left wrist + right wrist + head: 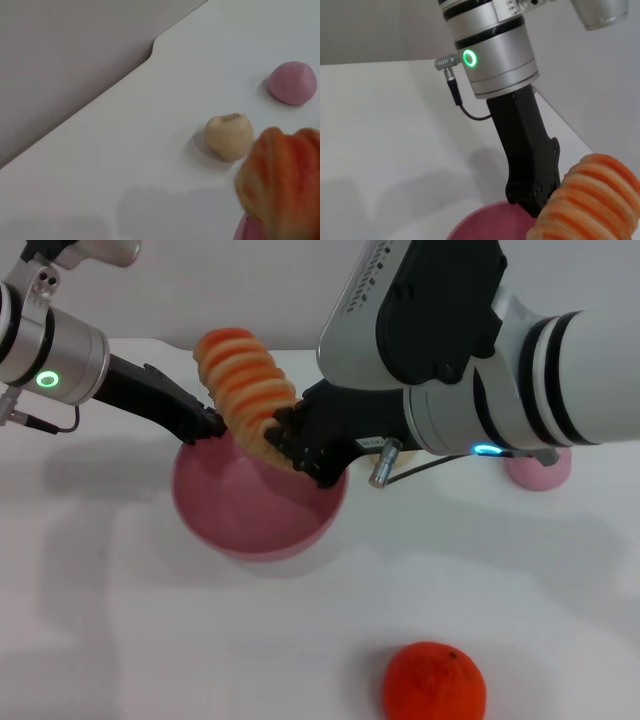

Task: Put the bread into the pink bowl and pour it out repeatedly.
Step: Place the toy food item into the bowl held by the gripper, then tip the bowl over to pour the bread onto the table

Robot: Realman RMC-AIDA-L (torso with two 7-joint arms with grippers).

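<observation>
The bread [246, 386] stands steeply tilted over the pink bowl [258, 510]. Its long axis runs from its lower end, down at the bowl's far rim, up and away toward the robot's left, where the upper end rises well above the rim.

The right claw [285, 445] pinches the loaf at its lower end, with dark fingers on either side of the ridges, just over the bowl's far right rim.

The left claw [212, 425] reaches in from the left and meets the bowl's far left rim, just beside the bread; I cannot tell whether it is spread or pressed on the rim. In the right wrist view its black body [527, 152] ends at the pink rim [485, 222], next to the striped loaf [585, 200].

On the white bench [150, 630], an orange fruit [435, 682] lies near the front edge, well apart from the bowl. A small pink ball [540, 468] sits to the right behind the right arm. The left wrist view shows a beige ball [229, 136] beside the loaf, and open bench running to a stepped far edge [152, 47].
</observation>
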